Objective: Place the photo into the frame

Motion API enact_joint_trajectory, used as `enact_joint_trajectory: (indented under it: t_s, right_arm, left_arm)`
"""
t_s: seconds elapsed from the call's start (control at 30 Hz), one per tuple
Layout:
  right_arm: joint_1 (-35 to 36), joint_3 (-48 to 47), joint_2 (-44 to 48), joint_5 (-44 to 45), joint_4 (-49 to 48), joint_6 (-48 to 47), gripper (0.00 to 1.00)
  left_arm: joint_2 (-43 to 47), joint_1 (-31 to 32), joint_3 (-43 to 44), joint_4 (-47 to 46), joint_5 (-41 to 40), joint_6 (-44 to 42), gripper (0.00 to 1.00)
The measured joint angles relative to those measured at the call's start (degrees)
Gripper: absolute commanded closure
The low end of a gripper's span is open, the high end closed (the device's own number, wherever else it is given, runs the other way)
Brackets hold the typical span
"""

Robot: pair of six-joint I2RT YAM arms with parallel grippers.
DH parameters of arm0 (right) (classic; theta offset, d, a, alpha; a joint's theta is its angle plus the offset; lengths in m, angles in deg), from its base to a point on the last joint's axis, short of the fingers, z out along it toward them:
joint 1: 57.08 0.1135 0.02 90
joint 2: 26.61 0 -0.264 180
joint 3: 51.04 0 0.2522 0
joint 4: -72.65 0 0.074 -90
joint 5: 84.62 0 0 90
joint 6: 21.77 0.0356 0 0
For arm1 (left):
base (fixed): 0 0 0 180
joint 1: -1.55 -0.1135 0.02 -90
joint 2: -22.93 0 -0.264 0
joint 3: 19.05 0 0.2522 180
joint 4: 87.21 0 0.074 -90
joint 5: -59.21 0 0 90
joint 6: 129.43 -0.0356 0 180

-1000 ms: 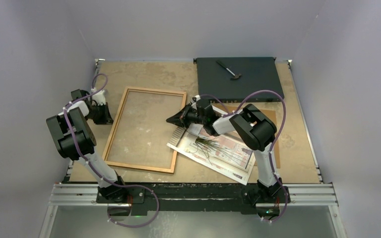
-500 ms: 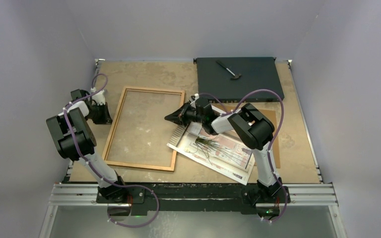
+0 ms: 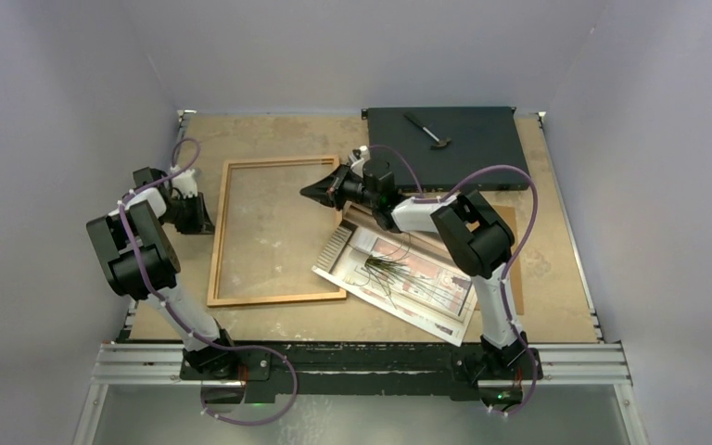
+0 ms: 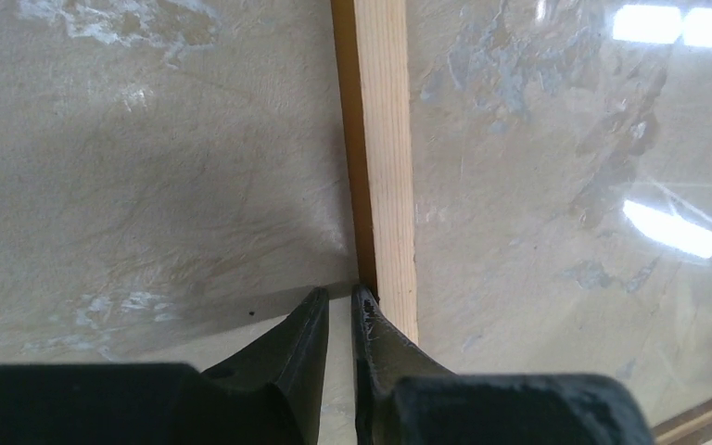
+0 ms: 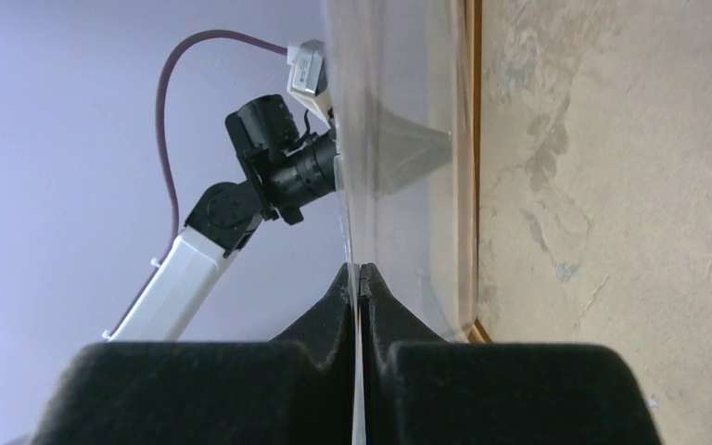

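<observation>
The frame (image 3: 276,300), thin orange-brown wood, lies left of centre on the table. Its clear pane (image 5: 399,139) is pinched at its right edge by my right gripper (image 3: 310,193), which is shut on it (image 5: 360,269); a wooden rail (image 5: 472,139) shows through the pane. My left gripper (image 3: 209,224) sits at the frame's left rail (image 4: 385,139). Its jaws stand a narrow gap apart with nothing between them (image 4: 339,295), and one fingertip (image 4: 363,298) touches the rail's outer edge. The photo (image 3: 408,278), a building scene with dark grass-like lines, lies face up to the right of the frame.
A black flat box (image 3: 464,153) with a small dark tool (image 3: 426,130) on top stands at the back right. A brown hardboard sheet (image 3: 510,221) lies partly under the photo. Grey walls close in the table on three sides.
The frame has swung round and now lies nearly square to the table. My right gripper moved farther back with the pane edge. My left jaws have parted slightly.
</observation>
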Motion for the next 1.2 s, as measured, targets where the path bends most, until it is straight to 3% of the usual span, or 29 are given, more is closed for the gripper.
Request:
enact_joint_trajectory:
  t_s: [0.5,1.2]
  right_arm:
    - [-1.2,-2.3,-1.6,-0.1,2.3,-3.1,1.00]
    - [-0.7,-2.3,5.4,2.9,5.0,-7.5,1.00]
  left_arm:
    - [-0.1,0.0,0.2,1.6,-0.5,1.7,0.95]
    - [-0.1,0.1,0.2,2.7,-0.9,1.7,0.98]
